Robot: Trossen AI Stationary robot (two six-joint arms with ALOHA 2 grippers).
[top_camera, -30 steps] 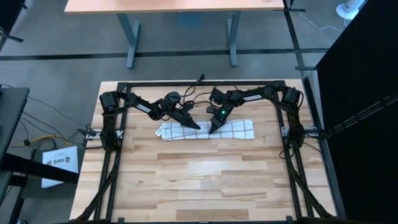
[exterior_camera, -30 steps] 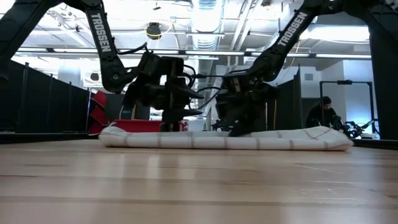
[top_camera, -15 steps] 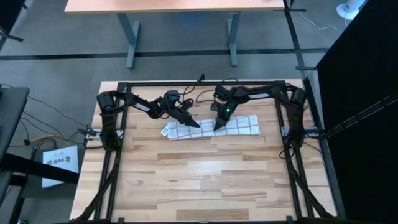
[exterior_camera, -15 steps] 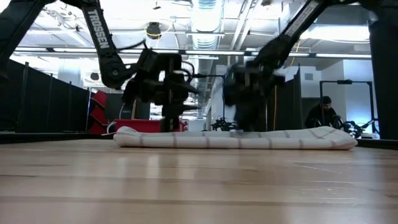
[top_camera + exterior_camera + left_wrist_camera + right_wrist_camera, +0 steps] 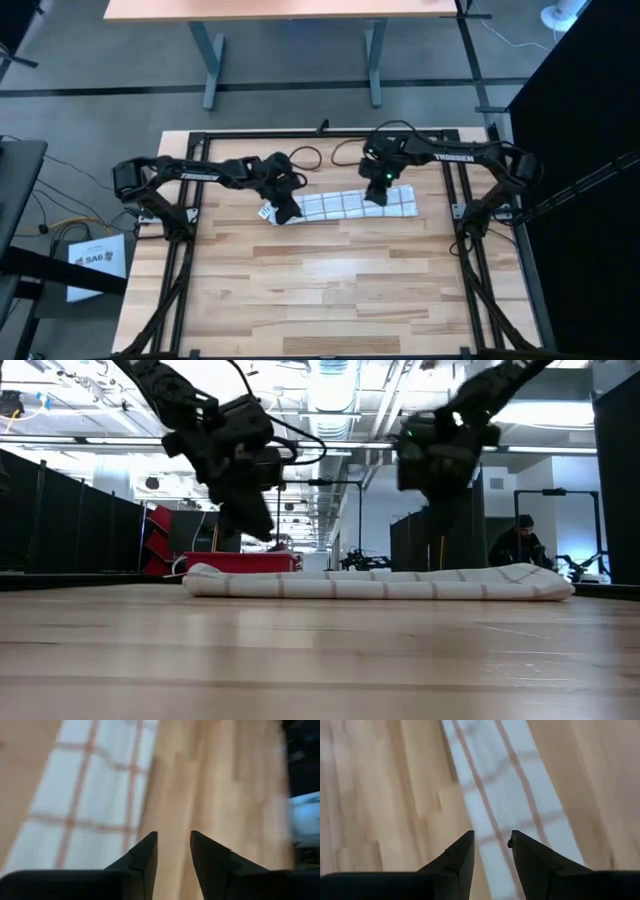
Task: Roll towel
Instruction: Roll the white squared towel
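Wooden plank table [image 5: 320, 290] is bearing the white grid-checked cloth towel [image 5: 345, 205], folded into a strip running left-right toward the far edge. Left gripper [image 5: 287, 212] and right gripper [image 5: 378, 196] are hovering above it, fingers slightly apart, holding nothing.

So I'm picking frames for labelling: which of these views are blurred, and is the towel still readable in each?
High view: sharp, the towel and its grid read clearly. Low view: towel crisp, but the left gripper and right gripper above it are smeared, against bright ceiling lights. Left wrist view: soft throughout, grid lines fuzzy. Right wrist view: similar streaky blur, checks still recognisable.
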